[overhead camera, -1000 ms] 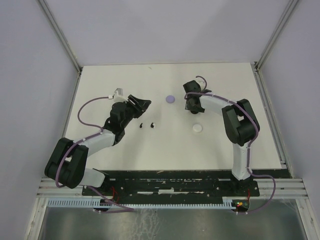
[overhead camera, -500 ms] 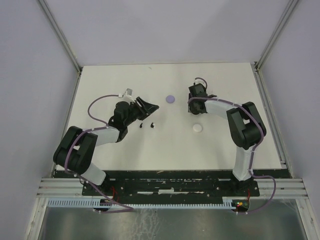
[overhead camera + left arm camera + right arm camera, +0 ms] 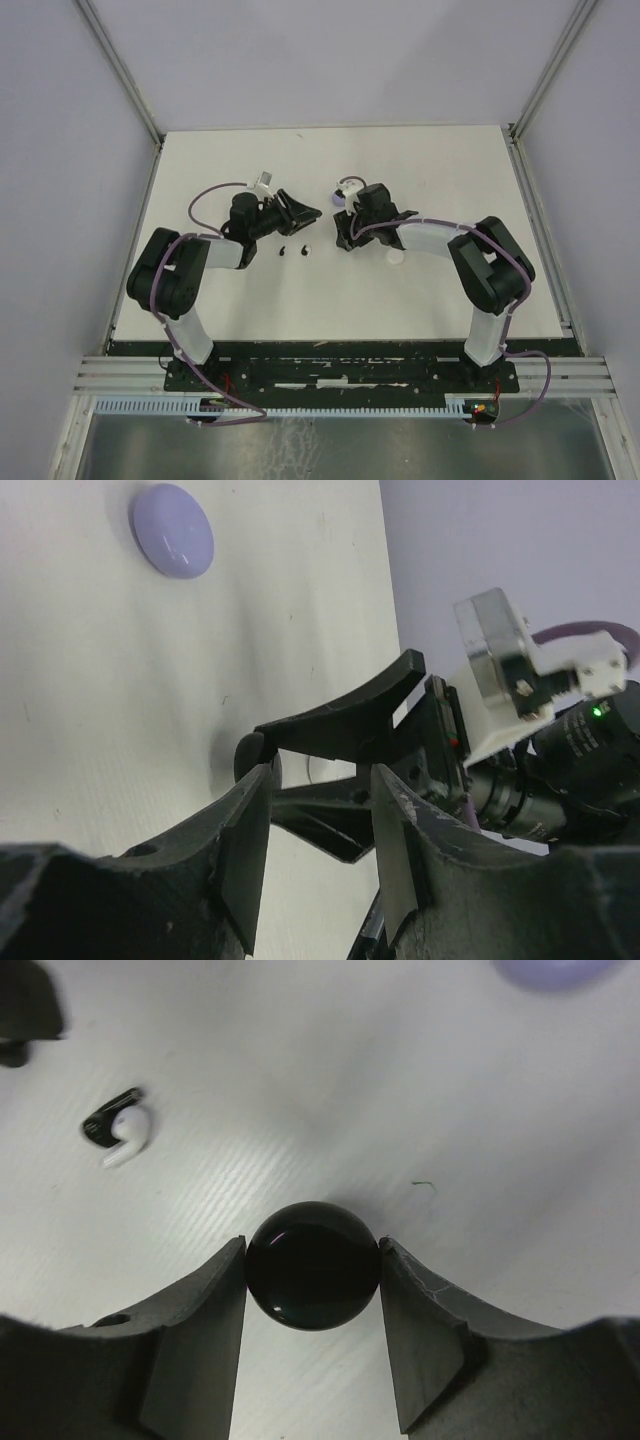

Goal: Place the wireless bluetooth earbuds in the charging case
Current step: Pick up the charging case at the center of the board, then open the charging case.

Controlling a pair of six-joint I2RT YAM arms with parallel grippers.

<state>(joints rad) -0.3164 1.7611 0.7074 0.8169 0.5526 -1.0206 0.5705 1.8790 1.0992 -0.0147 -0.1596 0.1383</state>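
Note:
In the right wrist view my right gripper (image 3: 312,1251) is shut on a glossy black round charging case (image 3: 312,1265), held just above the table. A white earbud (image 3: 128,1138) lies to its upper left beside a small black piece (image 3: 100,1125). From above, a black earbud (image 3: 285,250) and the white earbud (image 3: 305,248) lie between the two arms, with my right gripper (image 3: 345,240) just right of them. My left gripper (image 3: 305,215) hovers above and behind the earbuds. Its jaws (image 3: 322,775) stand open with nothing between them, facing the right gripper.
A lilac disc (image 3: 339,199) lies behind the right gripper, also clear in the left wrist view as the lilac disc (image 3: 172,530). A white disc (image 3: 395,257) peeks out under the right forearm. Side walls (image 3: 120,190) border the white table.
My right gripper has swung left and nearer, from beside the lilac disc to just right of the earbuds. The left gripper has shifted a little right and back.

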